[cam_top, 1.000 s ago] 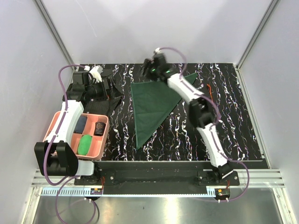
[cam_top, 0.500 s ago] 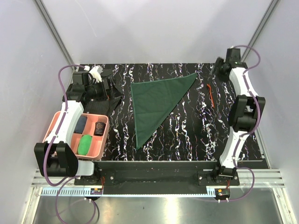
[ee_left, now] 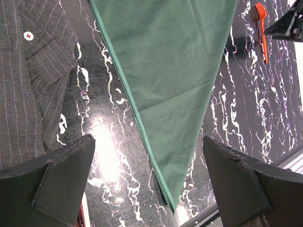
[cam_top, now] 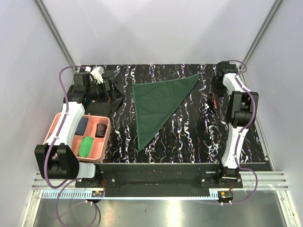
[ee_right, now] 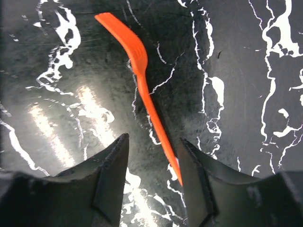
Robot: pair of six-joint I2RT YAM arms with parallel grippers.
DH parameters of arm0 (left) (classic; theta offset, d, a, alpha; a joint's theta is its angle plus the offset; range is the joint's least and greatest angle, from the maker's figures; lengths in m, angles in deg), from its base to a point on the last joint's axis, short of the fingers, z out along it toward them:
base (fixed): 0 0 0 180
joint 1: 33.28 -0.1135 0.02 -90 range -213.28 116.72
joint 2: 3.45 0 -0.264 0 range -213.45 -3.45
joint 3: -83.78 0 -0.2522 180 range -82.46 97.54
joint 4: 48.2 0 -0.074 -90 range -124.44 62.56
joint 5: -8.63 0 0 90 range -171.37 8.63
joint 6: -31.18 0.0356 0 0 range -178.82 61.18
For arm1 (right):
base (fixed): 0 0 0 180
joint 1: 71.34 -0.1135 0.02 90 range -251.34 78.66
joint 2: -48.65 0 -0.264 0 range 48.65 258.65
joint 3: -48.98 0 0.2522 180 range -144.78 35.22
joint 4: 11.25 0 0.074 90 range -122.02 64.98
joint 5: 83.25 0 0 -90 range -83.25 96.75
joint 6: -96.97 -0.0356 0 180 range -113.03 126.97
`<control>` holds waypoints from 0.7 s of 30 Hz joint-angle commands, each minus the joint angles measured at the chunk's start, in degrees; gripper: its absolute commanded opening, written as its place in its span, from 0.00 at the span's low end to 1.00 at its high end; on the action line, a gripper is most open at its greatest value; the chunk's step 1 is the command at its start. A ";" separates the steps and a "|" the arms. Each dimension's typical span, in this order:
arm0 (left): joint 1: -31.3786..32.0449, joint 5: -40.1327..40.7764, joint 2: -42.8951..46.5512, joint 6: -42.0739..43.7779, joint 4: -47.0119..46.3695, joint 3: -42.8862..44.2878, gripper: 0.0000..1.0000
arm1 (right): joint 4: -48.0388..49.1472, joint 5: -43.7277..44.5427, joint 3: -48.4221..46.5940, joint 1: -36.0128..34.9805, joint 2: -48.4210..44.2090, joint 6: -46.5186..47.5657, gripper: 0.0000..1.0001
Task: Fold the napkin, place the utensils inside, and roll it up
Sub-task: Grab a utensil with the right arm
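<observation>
The dark green napkin (cam_top: 156, 101) lies folded into a triangle in the middle of the table, and it also shows in the left wrist view (ee_left: 170, 71). The small orange-red fork (ee_right: 147, 90) lies flat on the table at the back right; in the top view (cam_top: 215, 100) only its back end is hidden under my right gripper. My right gripper (ee_right: 151, 156) is open low over the fork, the handle's end lying between the jaws, close to the right finger (ee_right: 199, 179). My left gripper (ee_left: 149, 184) is open and empty, held above the table left of the napkin.
A dark pinstriped shirt (ee_left: 23, 80) lies at the back left under my left arm. A pink tray (cam_top: 107, 137) holding several small items sits at the left front. The right wall is close behind my right arm (cam_top: 241, 106).
My right arm swung from the napkin's far edge to the back right corner, then came down over the fork. The napkin and left arm have not moved.
</observation>
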 commanded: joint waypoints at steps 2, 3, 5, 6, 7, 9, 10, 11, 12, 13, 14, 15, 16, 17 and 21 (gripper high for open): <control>-0.36 0.55 0.52 1.05 -2.80 -0.38 0.99 | -0.19 3.03 -0.44 0.49 1.67 1.70 0.48; -0.27 0.55 0.52 1.14 -2.89 -0.38 0.99 | -0.10 2.68 -0.44 0.67 1.85 1.79 0.47; -0.27 0.56 0.70 1.06 -2.80 -0.38 0.99 | -0.10 1.19 -0.35 1.02 2.55 2.14 0.46; -0.27 0.55 0.87 1.06 -2.80 -0.38 0.99 | -0.10 0.48 -0.35 1.11 2.82 2.14 0.45; -0.27 0.47 0.88 1.06 -2.80 -0.38 0.99 | -0.10 -0.65 -0.35 1.28 3.34 2.32 0.44; -0.27 0.29 0.96 0.97 -2.89 -0.38 0.99 | -0.10 -1.80 -0.35 1.63 3.87 2.32 0.40; -0.36 0.12 1.05 0.97 -2.89 -0.38 0.99 | -0.10 -2.94 -0.35 1.81 4.14 2.15 0.32; -0.36 0.20 1.05 0.97 -2.80 -0.38 0.99 | -0.10 -3.65 -0.17 1.90 4.22 1.80 0.26; -0.36 0.12 1.14 0.97 -2.89 -0.38 0.99 | -0.19 -4.44 -0.09 2.07 4.23 1.62 0.19; -0.27 0.03 1.14 0.97 -2.89 -0.38 0.99 | -0.10 -6.27 0.18 2.07 3.88 1.35 0.08; -0.36 0.03 1.31 0.88 -2.97 -0.47 0.99 | -0.10 -7.33 0.96 2.07 3.44 0.74 0.02; -0.27 0.03 1.23 0.79 -3.06 -0.47 0.99 | -0.10 -8.48 1.49 2.07 2.83 0.30 0.00; -0.27 -0.23 1.23 0.53 -3.15 -0.55 0.99 | -0.01 -10.66 2.11 2.07 1.08 -0.22 0.00; -0.27 -0.32 1.31 0.44 -3.59 -0.90 0.99 | -0.01 -11.90 3.59 2.07 0.02 -2.06 0.00; 2.70 -0.50 2.10 0.26 -5.43 -1.61 0.98 | 3.92 -20.85 11.76 2.07 -9.11 -10.67 0.00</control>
